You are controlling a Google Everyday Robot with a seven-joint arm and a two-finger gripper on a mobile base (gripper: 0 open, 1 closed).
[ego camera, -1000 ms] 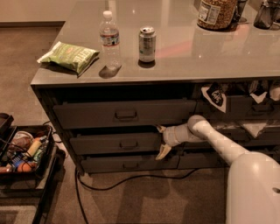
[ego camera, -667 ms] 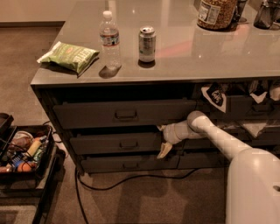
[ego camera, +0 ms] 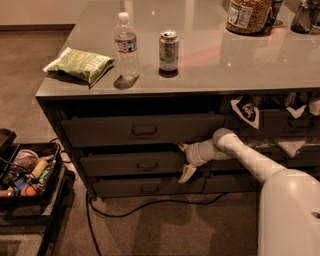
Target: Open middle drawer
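The middle drawer (ego camera: 132, 164) is a dark grey, medium-height front with a small centre pull handle (ego camera: 146, 165). It sits between a taller drawer (ego camera: 142, 131) above and a slim drawer (ego camera: 145, 188) below. It stands slightly proud of the cabinet, with a dark gap above it. My gripper (ego camera: 185, 161) is at the right end of the middle drawer's front. Its fingers are spread, one fingertip (ego camera: 183, 148) at the top edge and the other at the bottom edge. My white arm (ego camera: 240, 155) reaches in from the lower right.
On the counter (ego camera: 225, 65) stand a water bottle (ego camera: 126, 45), a can (ego camera: 168, 50), a green snack bag (ego camera: 80, 64) and a jar (ego camera: 248, 15). A black cart (ego camera: 30, 175) of items stands at the left. A cable (ego camera: 150, 205) lies on the floor.
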